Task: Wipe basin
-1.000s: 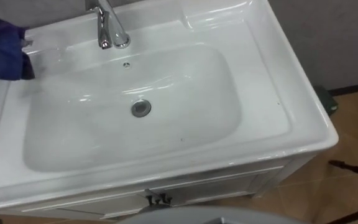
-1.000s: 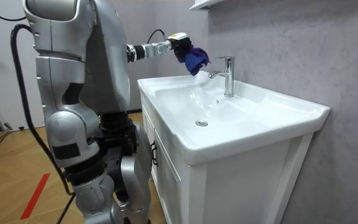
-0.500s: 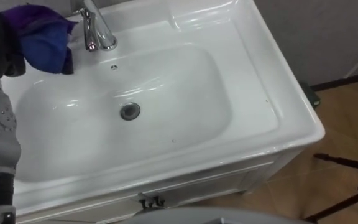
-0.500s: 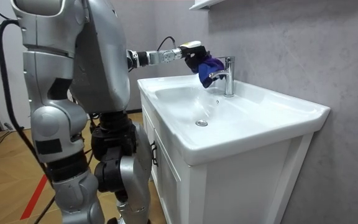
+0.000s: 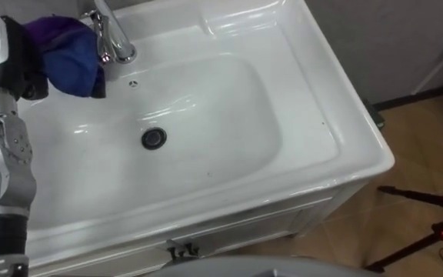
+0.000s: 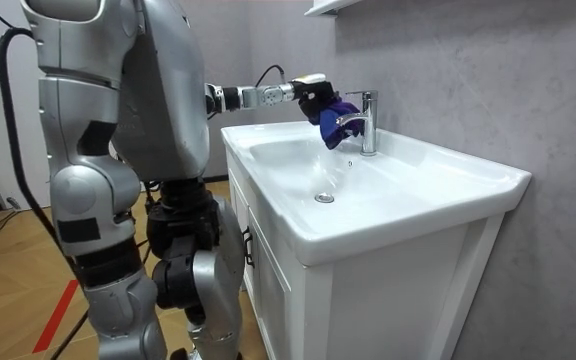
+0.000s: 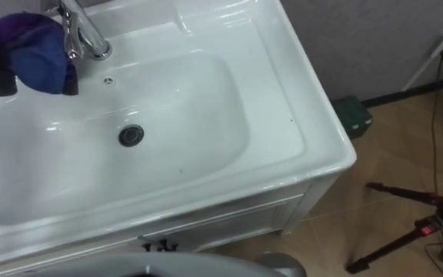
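In the left eye view, the robot's left hand (image 5: 26,68) comes in from the left with its fingers curled round a bunched blue and purple cloth (image 5: 71,60). The cloth is at the back left of the white ceramic basin (image 5: 346,132), just beside the chrome tap (image 5: 111,37) and well apart from the round metal drain (image 5: 154,138). The bowl looks glossy and bare, with no wipe marks to judge by

In the room view, the robot stands at the basin's front with that arm stretched out; the cloth hangs behind the tap's spout, and contact cannot be told

In the right eye view, the cloth sits clear of the bowl's floor. The wiping seems barely begun: bowl, front rim and right ledge look left to do
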